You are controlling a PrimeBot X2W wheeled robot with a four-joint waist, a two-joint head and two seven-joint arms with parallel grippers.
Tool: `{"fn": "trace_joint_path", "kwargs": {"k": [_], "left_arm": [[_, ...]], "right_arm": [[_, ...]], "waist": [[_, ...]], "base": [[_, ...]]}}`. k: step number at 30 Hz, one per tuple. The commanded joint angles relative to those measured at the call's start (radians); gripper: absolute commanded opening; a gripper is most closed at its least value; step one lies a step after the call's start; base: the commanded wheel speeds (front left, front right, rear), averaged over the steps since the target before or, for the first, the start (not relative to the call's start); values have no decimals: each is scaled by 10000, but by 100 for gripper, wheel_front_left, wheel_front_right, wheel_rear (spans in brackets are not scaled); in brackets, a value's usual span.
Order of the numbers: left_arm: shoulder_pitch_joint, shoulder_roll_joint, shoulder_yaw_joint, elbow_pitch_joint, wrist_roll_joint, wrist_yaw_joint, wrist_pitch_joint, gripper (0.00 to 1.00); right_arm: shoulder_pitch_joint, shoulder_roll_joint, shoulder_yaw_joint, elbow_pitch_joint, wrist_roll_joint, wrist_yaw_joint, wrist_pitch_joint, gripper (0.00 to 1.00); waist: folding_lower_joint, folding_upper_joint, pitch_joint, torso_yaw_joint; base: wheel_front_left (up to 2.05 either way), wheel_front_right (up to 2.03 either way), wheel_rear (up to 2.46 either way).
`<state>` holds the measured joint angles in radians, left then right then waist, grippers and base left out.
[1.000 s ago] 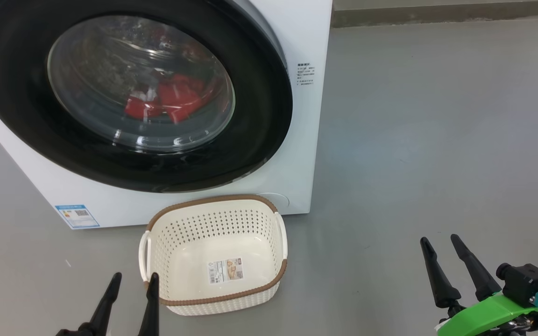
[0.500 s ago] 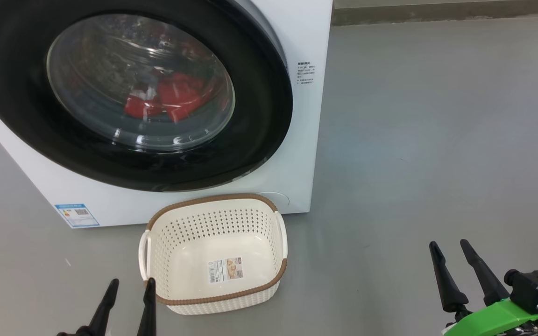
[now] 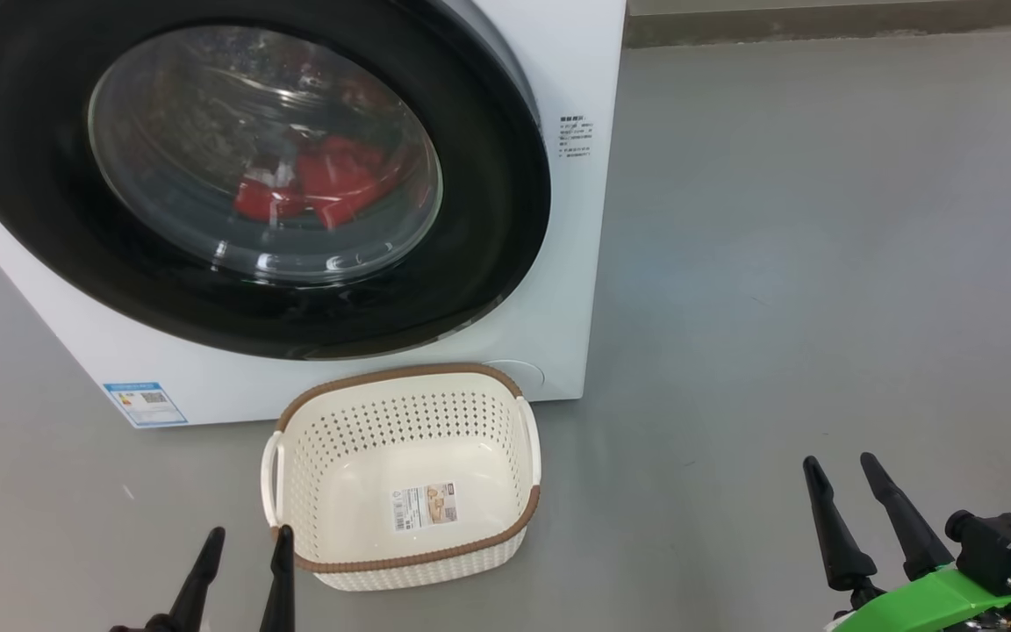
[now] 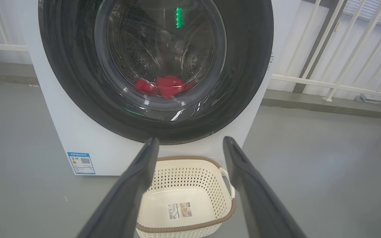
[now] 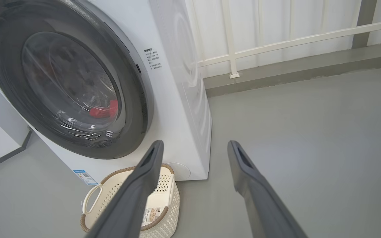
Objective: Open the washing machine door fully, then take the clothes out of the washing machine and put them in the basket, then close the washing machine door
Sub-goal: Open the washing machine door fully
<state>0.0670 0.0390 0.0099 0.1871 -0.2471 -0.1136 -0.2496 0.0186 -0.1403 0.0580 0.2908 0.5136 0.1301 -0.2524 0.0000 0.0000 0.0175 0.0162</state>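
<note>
The white washing machine [image 3: 576, 290] fills the upper left of the head view. Its round black-rimmed door [image 3: 488, 219] lies shut against the front. Red clothes [image 3: 330, 189] show through the glass, low in the drum, and also in the left wrist view [image 4: 165, 86]. The cream basket [image 3: 523, 518] stands empty on the floor right before the machine. My left gripper [image 3: 247, 532] is open, just left of the basket's near corner. My right gripper [image 3: 839, 461] is open, out on the floor far right of the basket. Both hold nothing.
Grey floor [image 3: 777, 263] spreads to the right of the machine. A white railing [image 5: 276, 43] and a low kerb run behind it. A blue label [image 3: 144, 402] sits low on the machine's front.
Both grippers have dropped a little lower in the head view, the right one also slightly to the right. Door, clothes and basket have not moved.
</note>
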Motion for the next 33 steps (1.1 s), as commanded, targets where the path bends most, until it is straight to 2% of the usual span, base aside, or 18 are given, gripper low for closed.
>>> {"fn": "trace_joint_path", "kwargs": {"k": [1, 2, 13, 23, 33], "left_arm": [[-248, 112, 284, -205, 2, 35, -122, 100], [-269, 112, 271, -212, -1, 33, -122, 100], [-276, 112, 121, -321, -64, 37, -122, 100], [-512, 112, -117, -334, -74, 10, -122, 100], [-1031, 112, -356, -296, -155, -28, -122, 100]], "right_arm": [[-308, -123, 303, -336, 124, 6, -93, 29], [-353, -112, 349, -377, 176, 6, -93, 0], [-1516, -47, 970, -501, 1126, 6, -93, 0], [-3445, -58, 1198, -226, 1963, 6, -93, 0], [-5449, -353, 1258, 245, 2272, 6, -93, 0]], "waist": [[0, 0, 26, 25], [0, 0, 39, 39], [0, 0, 61, 154], [0, 0, 333, 500], [0, 0, 926, 1052]], "base": [[0, 0, 0], [0, 0, 0], [0, 0, 0], [0, 0, 0], [0, 0, 0]]}}
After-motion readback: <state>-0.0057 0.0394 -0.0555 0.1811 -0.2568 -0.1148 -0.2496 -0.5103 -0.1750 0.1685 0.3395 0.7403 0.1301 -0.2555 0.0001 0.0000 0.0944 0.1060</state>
